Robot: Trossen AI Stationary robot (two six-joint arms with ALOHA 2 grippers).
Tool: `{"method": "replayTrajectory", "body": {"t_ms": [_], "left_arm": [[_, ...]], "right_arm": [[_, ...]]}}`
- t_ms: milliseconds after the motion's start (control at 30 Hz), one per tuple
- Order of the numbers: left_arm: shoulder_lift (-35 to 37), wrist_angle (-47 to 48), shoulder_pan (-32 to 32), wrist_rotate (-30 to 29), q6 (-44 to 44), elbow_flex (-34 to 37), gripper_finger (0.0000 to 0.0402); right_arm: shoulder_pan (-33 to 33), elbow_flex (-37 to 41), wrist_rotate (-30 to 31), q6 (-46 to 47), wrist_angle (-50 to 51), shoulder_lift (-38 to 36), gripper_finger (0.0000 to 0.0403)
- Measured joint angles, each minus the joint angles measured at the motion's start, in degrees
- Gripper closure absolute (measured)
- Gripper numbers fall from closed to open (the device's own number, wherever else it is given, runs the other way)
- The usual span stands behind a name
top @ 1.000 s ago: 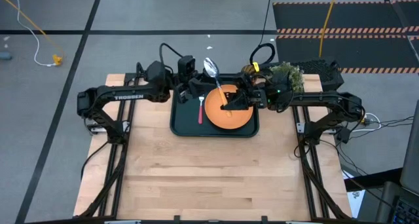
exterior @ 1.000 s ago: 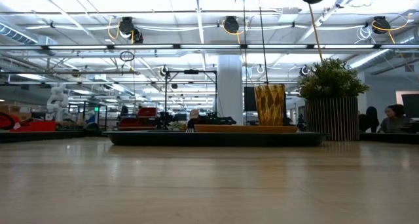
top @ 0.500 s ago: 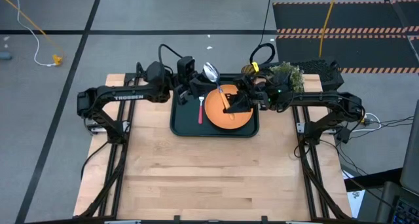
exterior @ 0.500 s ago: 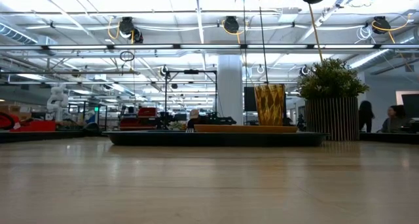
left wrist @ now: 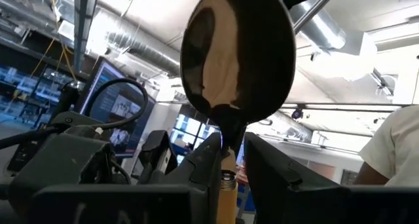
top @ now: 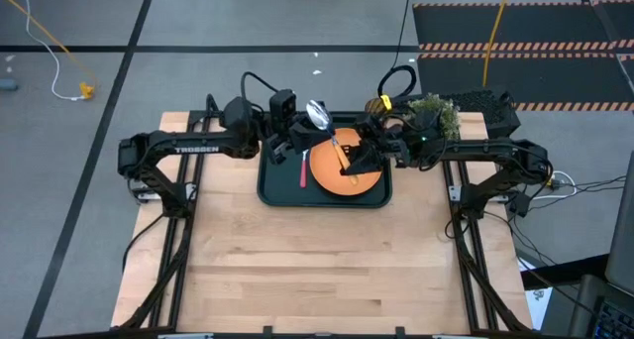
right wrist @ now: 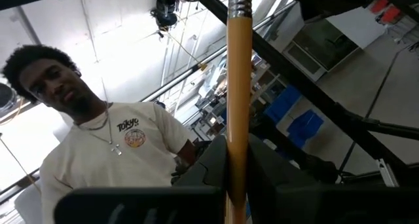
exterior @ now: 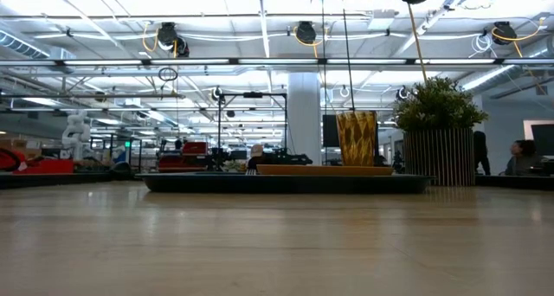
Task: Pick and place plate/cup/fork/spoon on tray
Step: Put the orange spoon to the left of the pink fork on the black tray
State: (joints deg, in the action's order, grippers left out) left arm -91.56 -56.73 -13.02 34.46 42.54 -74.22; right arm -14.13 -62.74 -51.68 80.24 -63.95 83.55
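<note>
The right end effector grips 1 spoon above the dark green rectangular tray (top: 272, 185)

The left end effector (top: 297, 129) closes around the neck of the silver-bowled, orange-handled spoon (top: 319, 113) over the tray's far edge, while the right end effector (top: 357, 161) pinches its handle above the round flat orange plate (top: 332, 175), which lies in the tray's right half. The red-handled metal fork (top: 303, 168) lies in the tray left of the plate. The amber translucent tumbler (exterior: 357, 138) stands in the tray's far right corner.
</note>
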Motion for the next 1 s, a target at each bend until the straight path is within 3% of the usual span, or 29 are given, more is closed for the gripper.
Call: {"method": "replayTrajectory", "body": {"t_ms": [400, 600, 1000], "left_arm": [[-1.2, -1.6, 0.3, 0.0, -1.5, 0.0, 0.0338], [-1.2, -1.6, 0.3, 0.0, -1.8, 0.0, 0.0382], [-1.1, -1.8, -0.5, 0.5, 1.9, 0.0, 0.0383]], "right_arm": [[0.0, 0.0, 0.3, 1.2, -0.2, 0.0, 0.039], [0.0, 0.0, 0.3, 1.2, -0.5, 0.0, 0.0388], [-0.2, 0.0, 2.1, 0.1, 0.1, 0.0, 0.0275]]}}
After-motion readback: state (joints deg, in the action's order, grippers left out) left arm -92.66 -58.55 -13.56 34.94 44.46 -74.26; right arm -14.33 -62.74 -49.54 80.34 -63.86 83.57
